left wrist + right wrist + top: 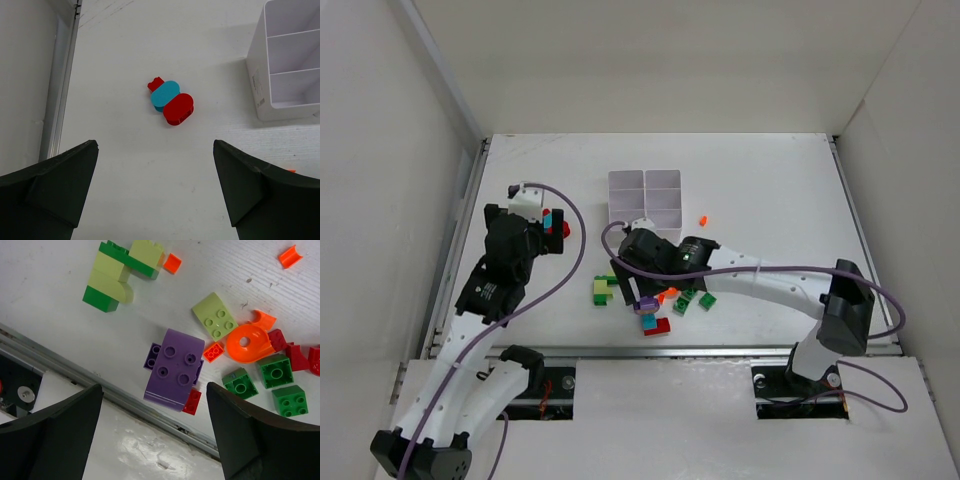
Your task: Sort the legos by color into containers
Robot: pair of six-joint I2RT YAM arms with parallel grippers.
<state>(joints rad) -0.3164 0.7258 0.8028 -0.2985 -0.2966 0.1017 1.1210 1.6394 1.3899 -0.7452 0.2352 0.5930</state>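
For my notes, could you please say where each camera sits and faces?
Top external: overhead, behind the robot, facing down on the table; left arm and right arm show.
Left wrist: on its arm, facing down at a red-teal lego cluster; open left gripper shows.
Right wrist: on its arm, facing down at a purple lego; open right gripper shows.
Top and left wrist share the container.

Robotics lab test cell: a white table (770, 180) boxed in by plain white panels (650, 60), with the left arm (495, 275) and right arm (770, 280) bolted at its edge. Purple cables (583, 240) trail from both. A metal rail (59, 90) runs left of the fingers (55, 185) of the left gripper (155, 147).
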